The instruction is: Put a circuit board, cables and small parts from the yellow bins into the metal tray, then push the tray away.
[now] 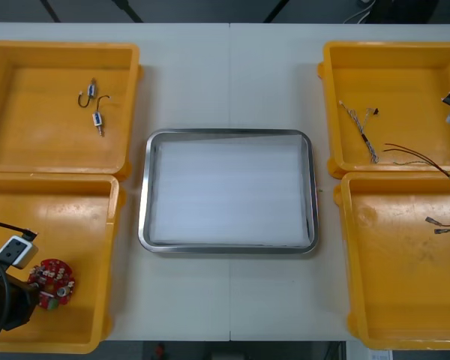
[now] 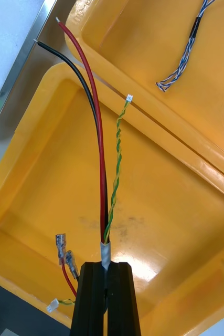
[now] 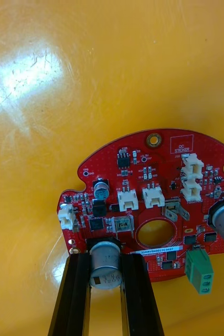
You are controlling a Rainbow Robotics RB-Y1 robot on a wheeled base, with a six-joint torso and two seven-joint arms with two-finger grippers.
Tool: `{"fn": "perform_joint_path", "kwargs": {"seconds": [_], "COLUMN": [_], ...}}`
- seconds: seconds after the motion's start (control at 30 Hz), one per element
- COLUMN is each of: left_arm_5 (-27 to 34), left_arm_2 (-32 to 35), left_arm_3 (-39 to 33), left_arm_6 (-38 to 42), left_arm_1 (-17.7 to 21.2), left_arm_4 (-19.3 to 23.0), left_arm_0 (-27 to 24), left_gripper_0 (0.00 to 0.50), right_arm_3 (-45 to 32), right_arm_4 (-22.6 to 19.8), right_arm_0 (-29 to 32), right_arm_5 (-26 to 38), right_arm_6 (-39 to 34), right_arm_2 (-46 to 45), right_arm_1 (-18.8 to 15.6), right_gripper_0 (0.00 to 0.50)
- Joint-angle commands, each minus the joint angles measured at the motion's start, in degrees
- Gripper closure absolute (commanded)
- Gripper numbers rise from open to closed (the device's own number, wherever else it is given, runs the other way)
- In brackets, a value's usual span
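circuit board [image 3: 148, 210] lies in the near left bin [image 1: 67, 225], at 8 o'clock from the metal tray [image 1: 144, 195]. it is round and red, with a round hole near the middle, white plug sockets, a green terminal block and silver cylinders at the edge. the left gripper [image 3: 105, 254] is closed on the board, its black fingers apart by the width of one silver cylinder that sits between them.

the left wrist view gives what the front view cannot: white print reading "qc sticker" near the board's rim, and a white printed strip beside the hole, too fine to read. whether the board is off the bin floor i cannot tell.

the right gripper [image 2: 106, 265] hangs over the near right bin [image 2: 49, 173], at about 4 o'clock from the tray, pinched narrow on a cable bundle [image 2: 102, 173]: a red wire, a black wire and a yellow-green twisted pair, joined by a pale sleeve at the fingertips. metal terminals dangle from the bundle just beside the fingers.

the front view alone shows the far left bin [image 1: 45, 120] at 10 o'clock with two small metal parts [image 1: 95, 106]. a blue and white twisted cable [image 1: 360, 127] lies in the far right bin [image 1: 405, 90] at 2 o'clock. the tray is white inside with a shiny rim.
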Motion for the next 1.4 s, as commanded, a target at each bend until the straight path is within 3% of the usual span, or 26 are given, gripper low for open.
{"fn": "perform_joint_path", "kwargs": {"seconds": [0.03,0.33,0.97,1.4], "left_arm_5": [-0.71,4.39,32.95,40.95], "left_arm_2": [3.1,12.24,31.22,34.12], "left_arm_3": [-0.24,-1.29,-4.98,-4.98], "left_arm_6": [-1.82,-1.47,1.61,5.04], "left_arm_1": [2.28,5.88,11.51,14.67], "left_arm_4": [3.33,12.12,32.69,37.0], "left_arm_0": [-0.02,-0.89,-10.56,-17.77], "left_gripper_0": [0.5,0.5,0.5,0.5], "right_arm_3": [-1.55,-1.55,-1.55,-1.55], "right_arm_4": [-0.29,-0.29,-0.29,-0.29], "right_arm_0": [-1.7,-1.7,-1.7,-1.7], "right_arm_5": [0.37,0.37,0.37,0.37], "right_arm_6": [-2.15,-2.15,-2.15,-2.15], "right_arm_2": [-2.06,-2.06,-2.06,-2.06], "right_arm_1": [-2.46,-2.46,-2.46,-2.46], "right_gripper_0": [0.5,0.5,0.5,0.5]}}
